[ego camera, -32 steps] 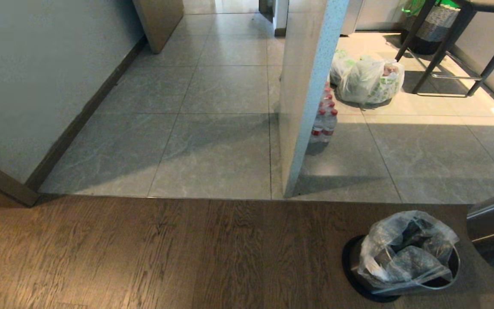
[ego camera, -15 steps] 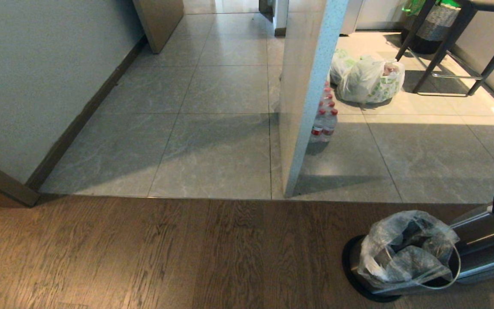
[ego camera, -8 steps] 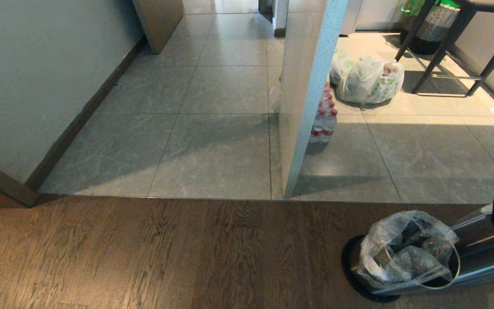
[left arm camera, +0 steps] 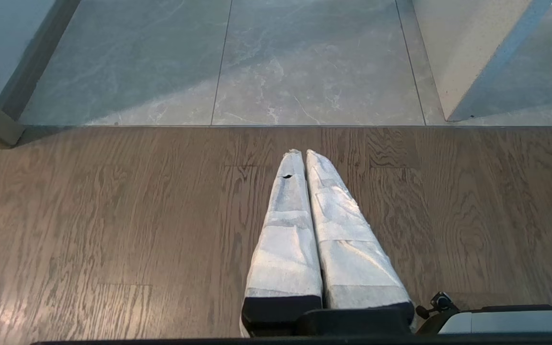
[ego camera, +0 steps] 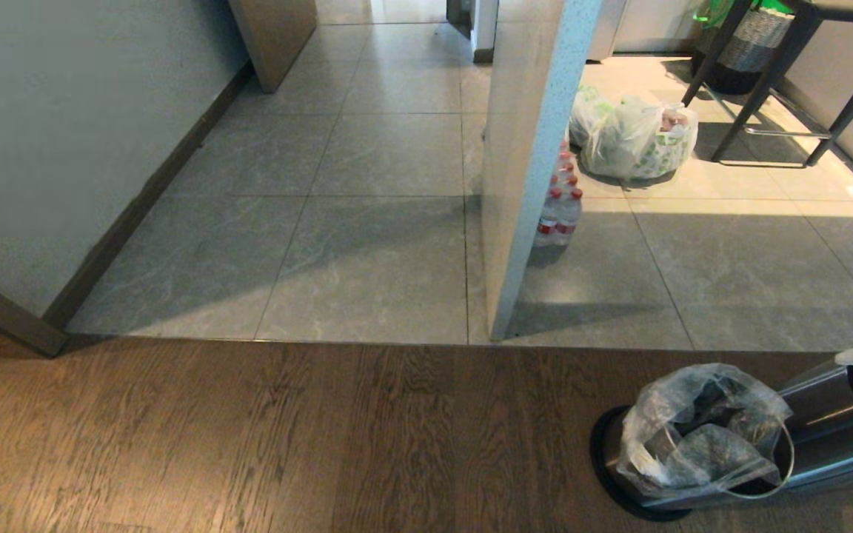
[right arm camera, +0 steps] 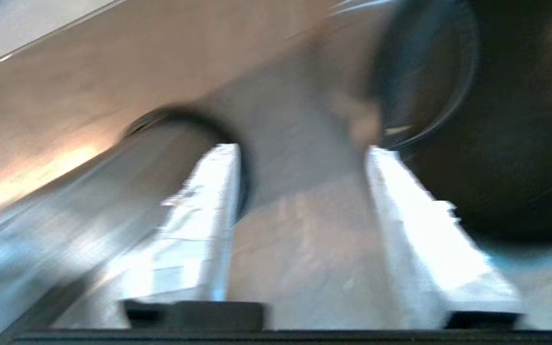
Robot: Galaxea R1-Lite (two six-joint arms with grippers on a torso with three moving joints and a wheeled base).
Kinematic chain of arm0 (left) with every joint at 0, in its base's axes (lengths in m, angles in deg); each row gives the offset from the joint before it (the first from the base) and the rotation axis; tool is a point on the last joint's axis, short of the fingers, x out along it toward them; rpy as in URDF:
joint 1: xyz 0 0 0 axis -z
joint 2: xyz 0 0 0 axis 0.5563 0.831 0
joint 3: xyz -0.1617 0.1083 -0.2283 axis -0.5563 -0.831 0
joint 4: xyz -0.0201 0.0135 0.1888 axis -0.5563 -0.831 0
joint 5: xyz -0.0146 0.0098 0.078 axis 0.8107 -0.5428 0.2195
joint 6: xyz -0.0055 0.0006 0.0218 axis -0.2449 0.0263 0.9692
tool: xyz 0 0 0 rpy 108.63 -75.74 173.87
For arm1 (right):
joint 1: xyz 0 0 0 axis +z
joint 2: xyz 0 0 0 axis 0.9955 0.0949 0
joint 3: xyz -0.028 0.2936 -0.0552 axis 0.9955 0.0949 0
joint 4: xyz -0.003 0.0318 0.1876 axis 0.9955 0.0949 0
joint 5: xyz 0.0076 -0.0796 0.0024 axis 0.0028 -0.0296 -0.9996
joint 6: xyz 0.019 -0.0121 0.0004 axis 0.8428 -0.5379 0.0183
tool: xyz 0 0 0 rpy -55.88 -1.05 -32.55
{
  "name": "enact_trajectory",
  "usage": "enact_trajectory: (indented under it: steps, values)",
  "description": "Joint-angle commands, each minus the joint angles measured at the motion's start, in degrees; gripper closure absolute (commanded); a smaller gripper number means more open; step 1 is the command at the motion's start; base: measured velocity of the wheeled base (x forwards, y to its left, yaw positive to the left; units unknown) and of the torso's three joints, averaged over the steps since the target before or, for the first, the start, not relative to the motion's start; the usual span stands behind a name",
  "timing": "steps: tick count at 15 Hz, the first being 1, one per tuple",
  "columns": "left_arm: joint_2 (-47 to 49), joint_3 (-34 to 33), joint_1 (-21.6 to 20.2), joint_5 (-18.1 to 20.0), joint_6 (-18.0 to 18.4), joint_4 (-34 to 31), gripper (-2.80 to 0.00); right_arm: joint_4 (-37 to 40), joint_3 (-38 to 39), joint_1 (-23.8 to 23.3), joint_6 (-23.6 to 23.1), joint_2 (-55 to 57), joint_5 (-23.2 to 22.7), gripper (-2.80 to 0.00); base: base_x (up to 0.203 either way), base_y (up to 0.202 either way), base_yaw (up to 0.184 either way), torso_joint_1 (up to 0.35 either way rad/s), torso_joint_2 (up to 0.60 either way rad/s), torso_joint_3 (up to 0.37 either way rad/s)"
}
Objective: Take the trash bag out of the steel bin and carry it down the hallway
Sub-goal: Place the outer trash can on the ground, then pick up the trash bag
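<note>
The steel bin stands upright on the wood floor at the head view's bottom right, its black base ring showing at the left. The trash bag, clear and wrinkled, bulges out of its mouth. My right gripper shows only at the right edge, beyond the bin. In the right wrist view my right gripper is open, with only blurred floor between its white-wrapped fingers and the steel bin along one side. My left gripper is shut and parked over bare wood. The hallway is in view.
Grey floor tiles begin past the wood, split by a pale pillar. A pack of water bottles and a white bag with green print lie behind it. A dark table's legs stand at the back right. A wall closes the left.
The bin's steel body has sunk lower at the right edge. My right gripper came into view above it, then drew back slightly to the right. The bag has kept still.
</note>
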Motion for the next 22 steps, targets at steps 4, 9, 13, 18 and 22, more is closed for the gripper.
enact_trajectory:
  steps: [4,9,13,18,22]
  values:
    - [0.0,-0.2,0.0,0.0,0.0,0.0,0.00,2.4,15.1,6.5,-0.4,-15.0,-1.3,0.00,0.000,0.000,0.000,0.000,0.00,0.000]
    - [0.0,-0.2,0.0,0.0,0.0,0.0,0.00,1.0,29.5,7.8,-6.0,-20.6,-0.9,0.00,0.000,0.000,0.000,0.000,0.00,0.000]
    - [0.0,-0.2,0.0,0.0,0.0,-0.1,0.00,-3.8,36.3,7.9,-14.5,-20.8,-1.3,0.00,0.000,0.000,0.000,0.000,0.00,0.000]
    - [0.0,-0.2,0.0,0.0,0.0,0.0,0.00,-4.1,43.1,8.2,-26.6,-22.3,-1.8,-2.80,0.000,0.000,0.000,0.000,0.00,0.000]
    - [0.0,-0.1,0.0,0.0,0.0,0.0,0.00,-5.4,45.4,8.2,-35.8,-21.5,-4.7,-2.80,0.000,0.000,0.000,0.000,0.00,0.000]
